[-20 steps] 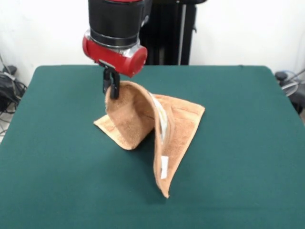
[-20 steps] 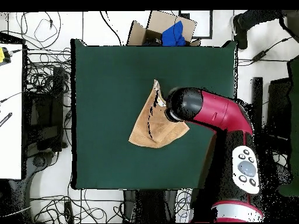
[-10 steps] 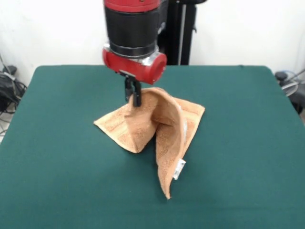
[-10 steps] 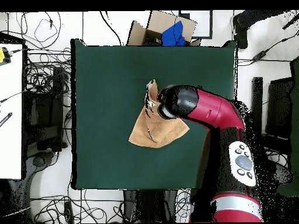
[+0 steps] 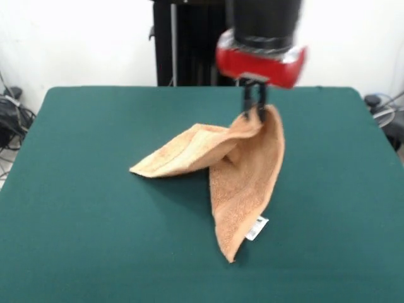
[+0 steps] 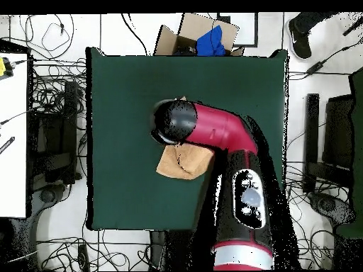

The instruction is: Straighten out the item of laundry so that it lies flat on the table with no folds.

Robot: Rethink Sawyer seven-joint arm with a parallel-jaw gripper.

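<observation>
The arm [image 6: 220, 134] comes down near-vertically over the desk [image 5: 76, 221], its red and black wrist upright above the gripper [image 5: 254, 108]. The jaws are clamped together on a raised corner of the towel [image 5: 243, 180], holding it well above the desk surface. From that pinched corner the cloth hangs in two sheets: one slopes down toward the desk's middle and lies folded on the green cloth, the other drapes down to a point nearer the front edge, with a small white tag [image 5: 255, 228] near its lower tip. In the overhead view the arm reaches from the desk's base-side edge across its middle, the round wrist covering most of the towel; only a folded peach patch shows beneath it.
</observation>
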